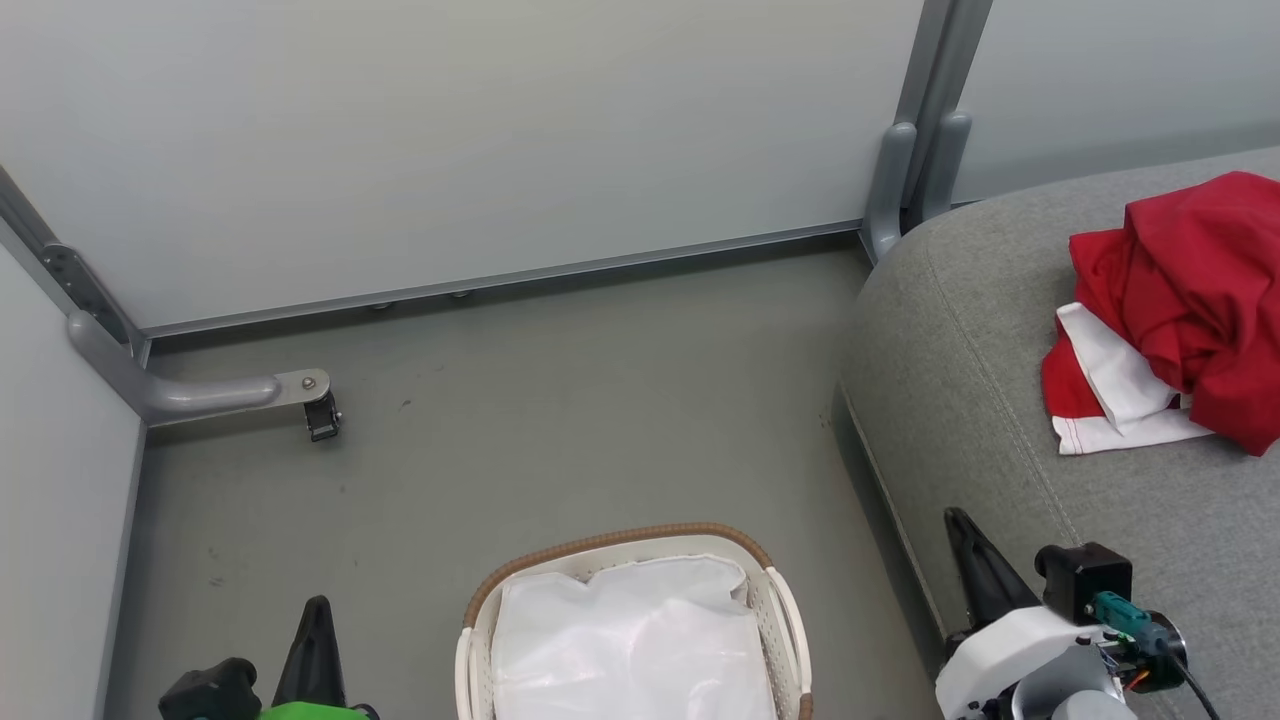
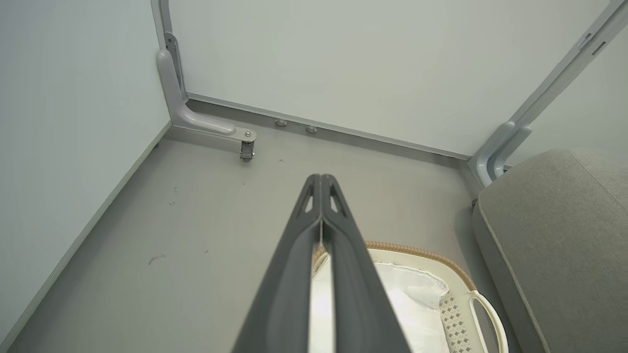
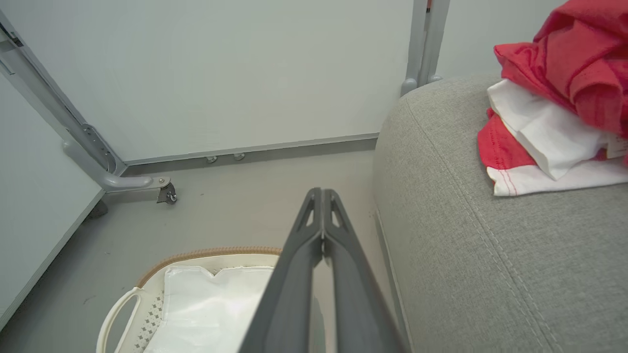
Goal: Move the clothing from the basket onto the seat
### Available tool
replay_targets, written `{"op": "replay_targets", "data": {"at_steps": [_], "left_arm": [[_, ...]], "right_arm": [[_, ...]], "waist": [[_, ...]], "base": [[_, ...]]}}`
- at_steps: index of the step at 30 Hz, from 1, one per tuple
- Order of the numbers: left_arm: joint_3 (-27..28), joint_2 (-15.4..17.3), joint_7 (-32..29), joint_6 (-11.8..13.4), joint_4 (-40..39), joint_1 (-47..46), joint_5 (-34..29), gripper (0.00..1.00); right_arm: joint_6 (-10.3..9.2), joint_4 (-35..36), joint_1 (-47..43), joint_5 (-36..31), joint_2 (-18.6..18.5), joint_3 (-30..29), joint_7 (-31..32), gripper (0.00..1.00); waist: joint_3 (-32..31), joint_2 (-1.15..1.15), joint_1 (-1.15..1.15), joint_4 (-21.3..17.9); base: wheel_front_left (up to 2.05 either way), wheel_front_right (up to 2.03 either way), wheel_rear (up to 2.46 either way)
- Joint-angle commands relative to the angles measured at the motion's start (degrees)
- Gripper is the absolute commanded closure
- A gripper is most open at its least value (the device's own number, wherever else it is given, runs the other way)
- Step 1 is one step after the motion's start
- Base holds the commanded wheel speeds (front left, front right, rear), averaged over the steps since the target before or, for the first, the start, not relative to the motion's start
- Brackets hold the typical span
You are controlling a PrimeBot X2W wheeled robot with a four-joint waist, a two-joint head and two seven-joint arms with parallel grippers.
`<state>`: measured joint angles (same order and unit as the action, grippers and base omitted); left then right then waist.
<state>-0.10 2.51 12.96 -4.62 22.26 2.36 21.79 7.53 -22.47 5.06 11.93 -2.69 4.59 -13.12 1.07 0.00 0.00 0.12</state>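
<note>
basket holds white liner sheet; red-and-white clothing heaped on grey seat; left end effector and right end effector both pressed together, empty.

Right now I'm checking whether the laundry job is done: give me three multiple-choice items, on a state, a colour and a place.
1. The left gripper and right gripper are: A wide open; B shut, empty; C shut on cloth.
2. The rim of the basket is: A blue; B black; C brown.
3. The clothing lies: A in the basket; B on the seat; C in the right gripper.
Answers: 1 B, jaws meet with nothing between; 2 C, woven brown band; 3 B, red pile on the grey seat.
</note>
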Motion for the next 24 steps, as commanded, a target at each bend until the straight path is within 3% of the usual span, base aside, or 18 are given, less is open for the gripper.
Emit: {"op": "replay_targets", "data": {"at_steps": [1,24], "left_arm": [[0.4,0.2,-0.6,-0.3,-1.2,-1.3,2.6,1.00],[2.1,0.3,-5.9,-1.1,-3.6,-3.4,22.5,1.00]], "right_arm": [[0.00,1.3,0.9,3.0,-0.2,-0.6,0.6,1.00],[-0.02,3.6,1.0,25.7,-0.3,-3.6,6.1,1.00]], "waist": [[0.0,0.00,0.00,0.0],[-0.2,0.00,0.00,0.0]], "base": [[0.00,0.00,0.00],[0.00,0.00,0.00]]}}
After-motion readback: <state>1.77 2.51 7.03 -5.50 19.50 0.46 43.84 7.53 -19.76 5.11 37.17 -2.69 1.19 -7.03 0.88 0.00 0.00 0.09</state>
